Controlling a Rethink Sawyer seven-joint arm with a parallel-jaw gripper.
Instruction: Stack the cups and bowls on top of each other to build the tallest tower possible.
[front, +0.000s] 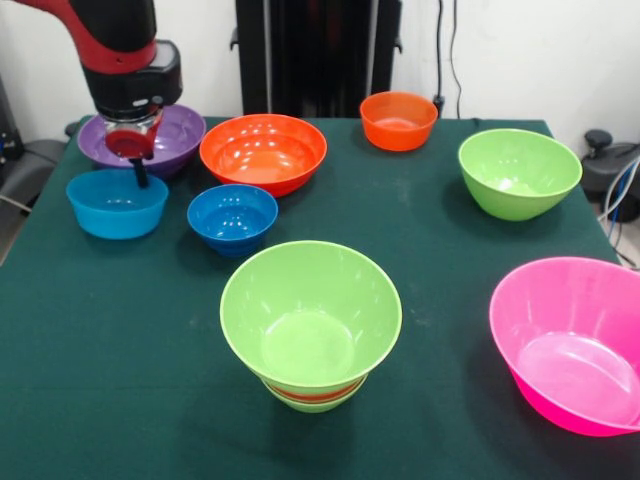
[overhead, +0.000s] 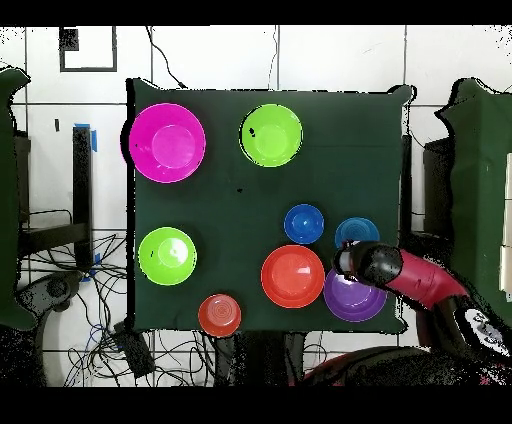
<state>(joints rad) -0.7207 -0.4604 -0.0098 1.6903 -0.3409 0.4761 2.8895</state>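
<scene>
The tower (front: 310, 320) stands near the table's front: a wide lime green bowl on top, an orange band (front: 318, 392) and a small green base below it. It also shows in the overhead view (overhead: 271, 134). Loose bowls: purple (front: 185, 135), large orange (front: 263, 150), small orange (front: 398, 120), lime green (front: 518, 172), pink (front: 570, 340), light blue (front: 117, 203), dark blue (front: 232, 216). My gripper (front: 140, 172) hangs low over the light blue bowl's back rim, a finger reaching inside that bowl, holding no bowl. In the overhead view the gripper (overhead: 347, 262) sits between the light blue bowl (overhead: 357, 232) and the purple bowl (overhead: 355, 298).
The dark green tablecloth (front: 120, 350) covers the table. The large orange bowl (overhead: 292, 275) and the dark blue bowl (overhead: 303, 223) lie close beside the gripper. The pink bowl overhangs the right edge of the front view. Cables and a black stand lie behind the table.
</scene>
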